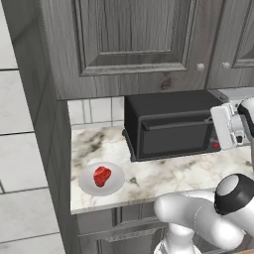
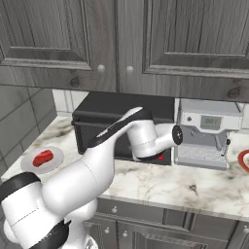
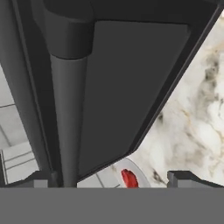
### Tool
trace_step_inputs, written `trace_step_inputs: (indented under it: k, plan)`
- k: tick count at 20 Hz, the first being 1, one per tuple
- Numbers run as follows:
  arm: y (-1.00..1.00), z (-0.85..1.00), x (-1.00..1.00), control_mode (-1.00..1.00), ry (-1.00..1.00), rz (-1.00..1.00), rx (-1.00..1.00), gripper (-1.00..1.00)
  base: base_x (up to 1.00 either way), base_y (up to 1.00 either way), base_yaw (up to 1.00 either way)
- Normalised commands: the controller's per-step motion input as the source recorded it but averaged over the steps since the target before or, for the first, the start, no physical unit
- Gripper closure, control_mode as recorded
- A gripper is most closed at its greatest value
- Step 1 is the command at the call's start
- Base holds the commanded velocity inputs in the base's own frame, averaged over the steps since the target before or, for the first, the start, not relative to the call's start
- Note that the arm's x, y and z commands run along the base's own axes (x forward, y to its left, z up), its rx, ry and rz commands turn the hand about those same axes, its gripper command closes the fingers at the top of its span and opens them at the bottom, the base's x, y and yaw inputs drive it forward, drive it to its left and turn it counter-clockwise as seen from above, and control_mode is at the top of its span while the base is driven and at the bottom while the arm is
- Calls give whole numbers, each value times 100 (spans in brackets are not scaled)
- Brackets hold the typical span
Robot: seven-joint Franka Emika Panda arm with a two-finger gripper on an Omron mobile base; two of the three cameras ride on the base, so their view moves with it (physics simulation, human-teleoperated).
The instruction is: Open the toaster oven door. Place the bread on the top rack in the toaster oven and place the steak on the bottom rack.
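1. I see the toaster oven (image 1: 171, 124) standing on the marble counter (image 1: 163, 173) under the grey wall cabinets (image 1: 134, 39), its back close to the tiled wall.
2. The toaster oven door (image 1: 173, 134) is shut flat against the front, and its handle bar (image 3: 68, 118) runs along the upper edge.
3. In my hand view the gripper (image 3: 111, 178) sits right up against the door, rolled so that the handle runs top to bottom of the picture.
4. The jaws stand wide apart with nothing clamped between them. The handle crosses the gap close to the left fingertip (image 3: 41, 178), and the door panel fills only part of the rest of the gap.
5. From the left base camera the hand is at the oven's right end, in front of the control panel with its red light (image 1: 216, 145).
6. The steak (image 1: 101, 175) lies on a white plate (image 1: 115, 184) on the counter, left of the oven and in front of it, well apart from the gripper.
7. A silver coffee machine (image 2: 206, 133) stands just beside the oven on its right.
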Motion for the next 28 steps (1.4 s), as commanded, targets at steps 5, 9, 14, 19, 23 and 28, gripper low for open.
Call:
trace_step_inputs:
  k: [5,9,14,19,23,28]
  plan:
    - [-3,-1,20,-100,5,0,7,-100,0,0,0]
    - [0,-12,19,-100,6,0,9,-100,0,0,0]
    - [0,-15,20,-100,7,0,4,-100,0,0,0]
    - [1,-24,9,-100,15,-2,1,-100,0,0,0]
    - [1,-35,0,-100,16,-5,0,-100,0,0,0]
    - [4,-40,-7,-100,13,-7,0,-100,0,0,0]
